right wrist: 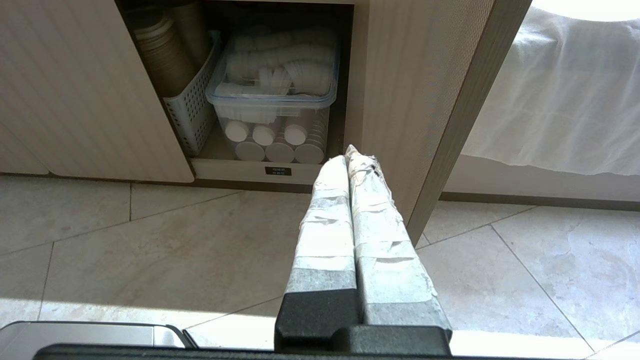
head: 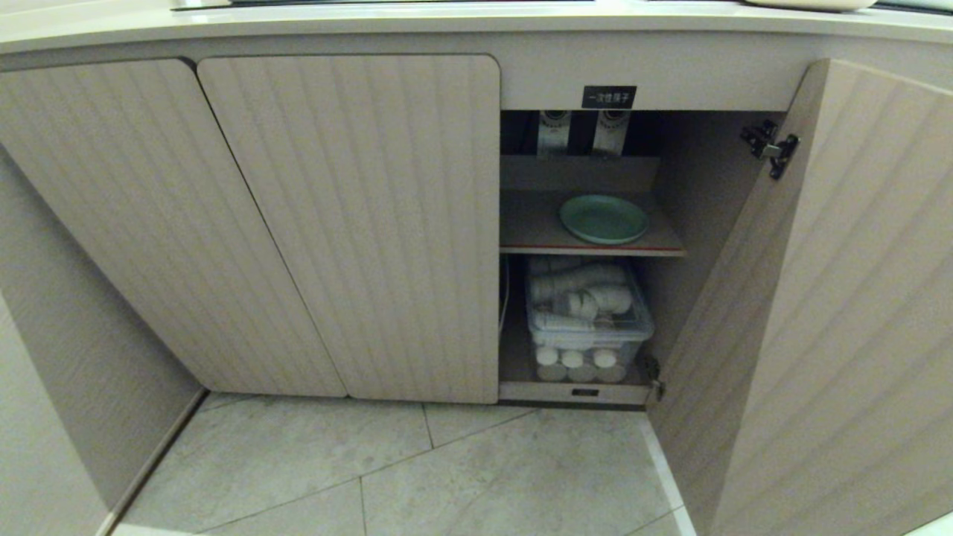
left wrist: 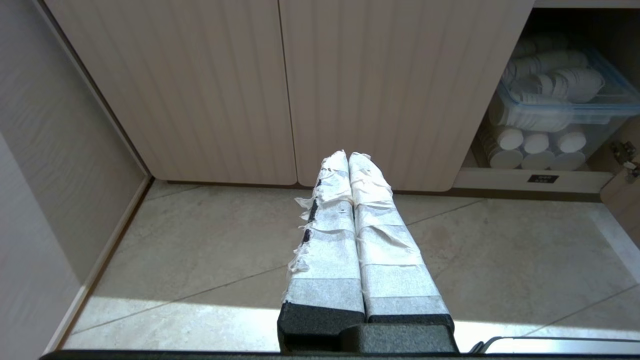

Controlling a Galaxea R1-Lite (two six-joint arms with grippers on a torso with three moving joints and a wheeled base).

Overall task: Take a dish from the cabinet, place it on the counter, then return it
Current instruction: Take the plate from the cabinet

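Observation:
The pale mint-green dish [head: 604, 219] lies flat on the red-edged inner shelf [head: 536, 231] of the beige ribbed cabinet [head: 350, 223], whose right door [head: 819, 298] stands swung open. The cream counter [head: 447, 18] runs along the top of the head view. Neither arm shows in the head view. My left gripper [left wrist: 348, 156] hangs low over the floor tiles in front of the closed doors, its tape-wrapped fingers pressed together and empty. Shut and empty too, my right gripper [right wrist: 346, 152] points at the foot of the open door.
Below the shelf a clear lidded bin [head: 588, 316] holds white cups, with rolls stacked in its lower part. A grey slotted basket [right wrist: 192, 107] with brown cups stands beside it. A black label [head: 609, 97] sits above the opening. White cloth [right wrist: 560, 90] hangs right of the open door.

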